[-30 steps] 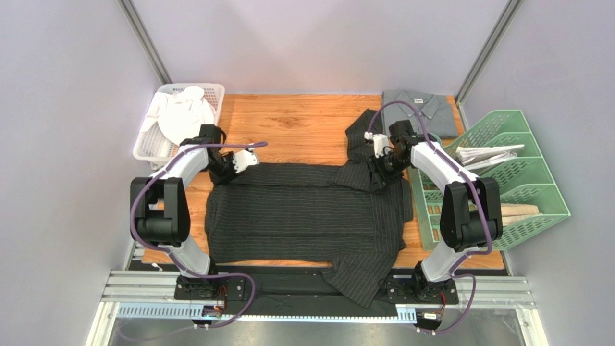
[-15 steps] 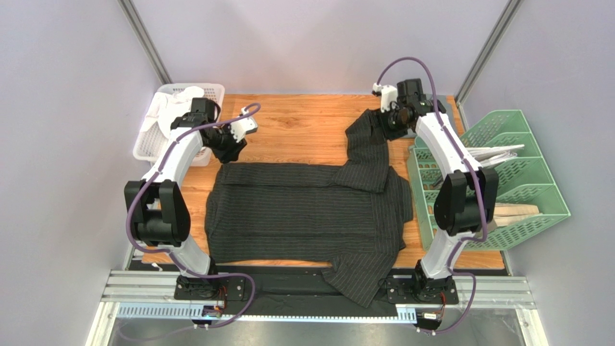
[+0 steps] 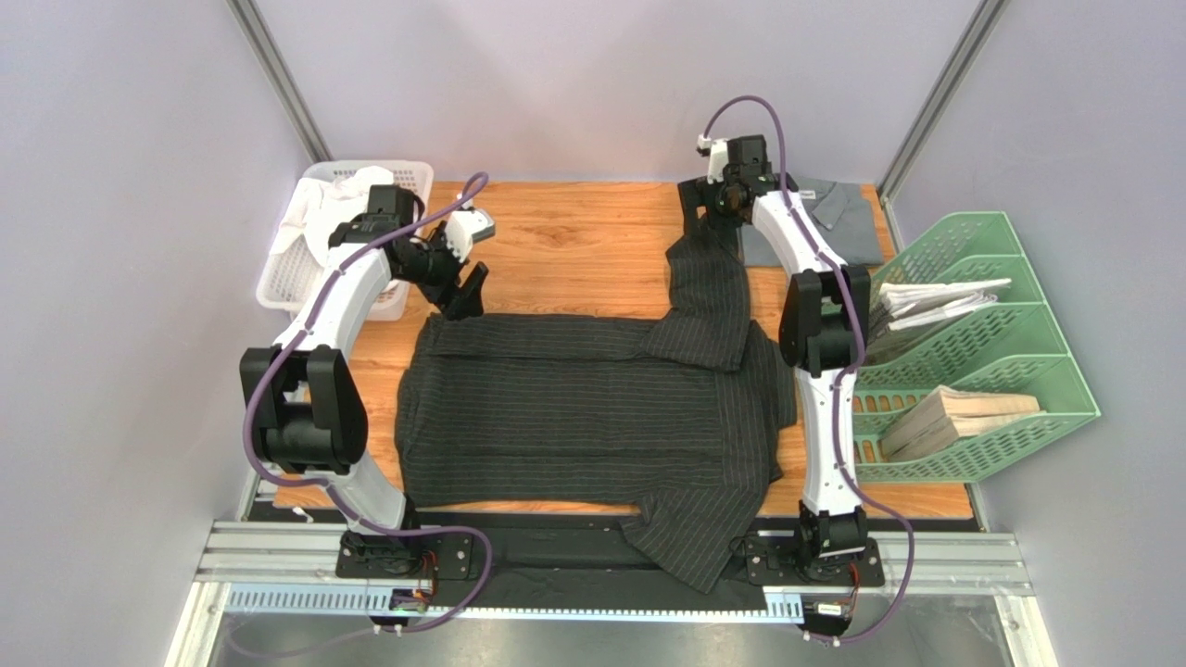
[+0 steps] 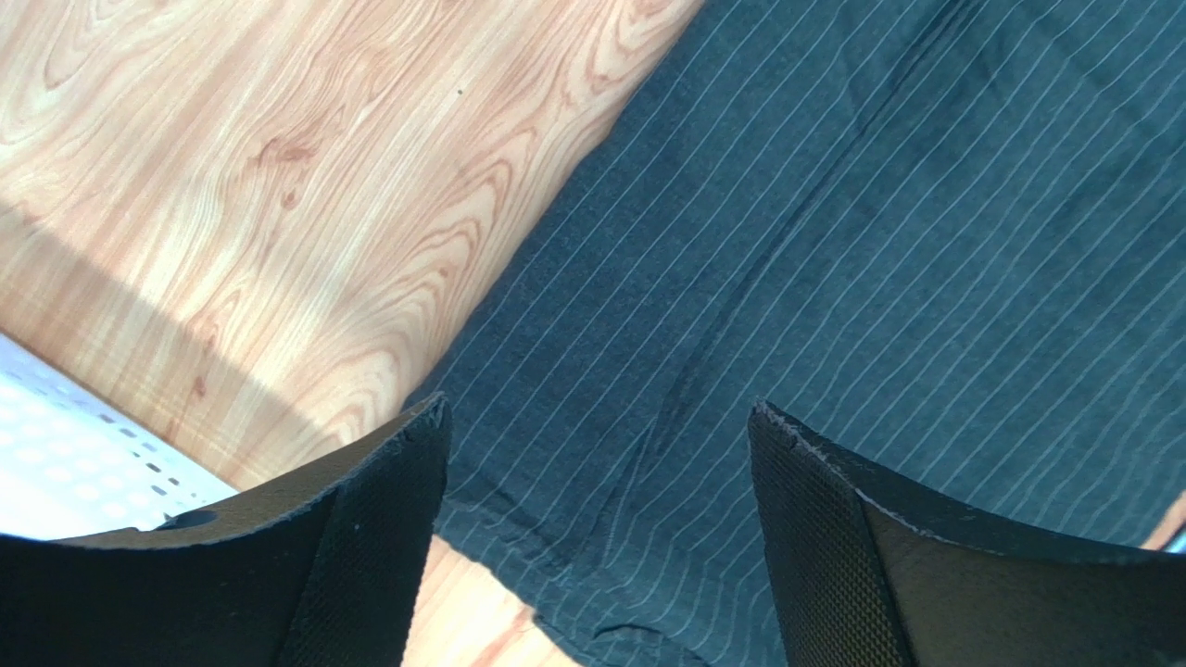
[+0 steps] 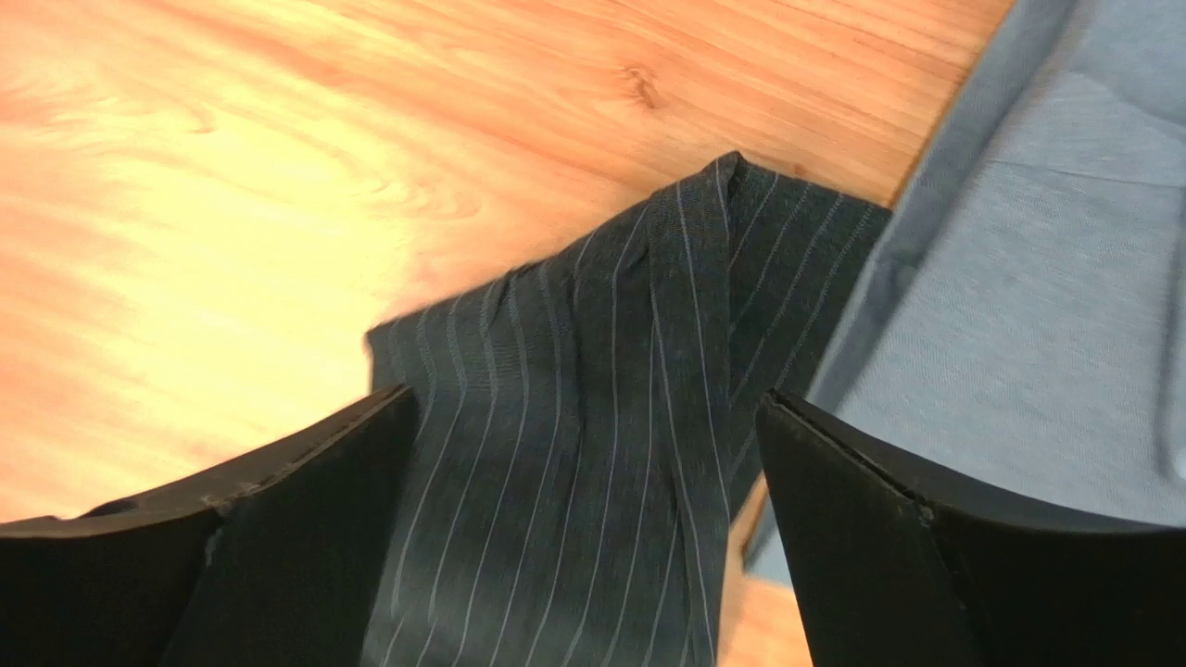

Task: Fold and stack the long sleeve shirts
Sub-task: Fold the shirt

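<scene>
Top external is showing left hand [image 3: 469,292] and right hand [image 3: 700,195] hanging wide open, empty, above the black shirt [image 3: 585,403].

Across the table [image 3: 585,229]: spread shirt [image 3: 585,417], one sleeve [image 3: 713,285] running back on the right, its end just beside the folded shirt [image 3: 842,209] in the far right corner. At the far left corner, basket [image 3: 415,177] with cloths [image 3: 341,223] inside. Right of the table, rack [image 3: 1065,364]. Left gripper [image 3: 468,291] above the spread shirt's far left corner, right gripper [image 3: 700,199] above the sleeve end.
</scene>
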`<state>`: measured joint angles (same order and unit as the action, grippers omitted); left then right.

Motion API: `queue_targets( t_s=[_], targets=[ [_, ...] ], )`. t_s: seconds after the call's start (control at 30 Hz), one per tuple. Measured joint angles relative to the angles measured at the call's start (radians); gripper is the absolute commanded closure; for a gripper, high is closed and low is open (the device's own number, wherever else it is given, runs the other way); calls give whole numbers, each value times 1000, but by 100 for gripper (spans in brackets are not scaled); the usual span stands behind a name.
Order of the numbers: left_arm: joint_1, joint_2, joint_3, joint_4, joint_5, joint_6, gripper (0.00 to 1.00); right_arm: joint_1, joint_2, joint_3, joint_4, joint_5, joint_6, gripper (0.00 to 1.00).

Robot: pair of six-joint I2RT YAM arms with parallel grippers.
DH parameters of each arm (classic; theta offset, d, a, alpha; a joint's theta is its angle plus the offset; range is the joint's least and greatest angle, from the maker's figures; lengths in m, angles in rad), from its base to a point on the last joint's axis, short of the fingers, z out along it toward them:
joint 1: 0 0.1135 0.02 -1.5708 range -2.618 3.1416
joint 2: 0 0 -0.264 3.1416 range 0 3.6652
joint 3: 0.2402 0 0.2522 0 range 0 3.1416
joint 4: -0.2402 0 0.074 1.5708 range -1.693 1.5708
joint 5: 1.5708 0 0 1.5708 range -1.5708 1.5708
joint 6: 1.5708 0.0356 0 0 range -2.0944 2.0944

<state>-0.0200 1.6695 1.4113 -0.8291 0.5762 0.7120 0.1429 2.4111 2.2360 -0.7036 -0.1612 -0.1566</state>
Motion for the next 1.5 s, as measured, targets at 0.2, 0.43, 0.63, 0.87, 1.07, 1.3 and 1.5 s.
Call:
queue_targets(
  t_s=[0.2, 0.43, 0.63, 0.87, 1.07, 1.3, 1.5],
  targets=[
    [0, -21, 0, 0, 26, -52, 14, 0, 92, 17, 53, 15, 12, 4],
    [-2, -68, 0, -2, 41, -88, 14, 0, 137, 31, 80, -15, 21, 100],
    [-3, -112, 7, -11, 68, -127, 1, 0, 22, -82, 50, -198, -8, 100],
    [-3, -346, 3, 55, 152, -222, 1, 120, -590, -528, -21, -397, -190, 100],
    [-4, -604, -135, 159, 210, -265, 1, 379, -1010, -896, -24, -454, -332, 100],
    [-4, -898, -398, 158, 229, -225, 1, 643, -1331, -1382, -82, -351, -370, 88],
    [-78, -1030, -561, 84, 268, -79, 9, 764, -1486, -1509, -38, -304, -349, 34]
  ],
)
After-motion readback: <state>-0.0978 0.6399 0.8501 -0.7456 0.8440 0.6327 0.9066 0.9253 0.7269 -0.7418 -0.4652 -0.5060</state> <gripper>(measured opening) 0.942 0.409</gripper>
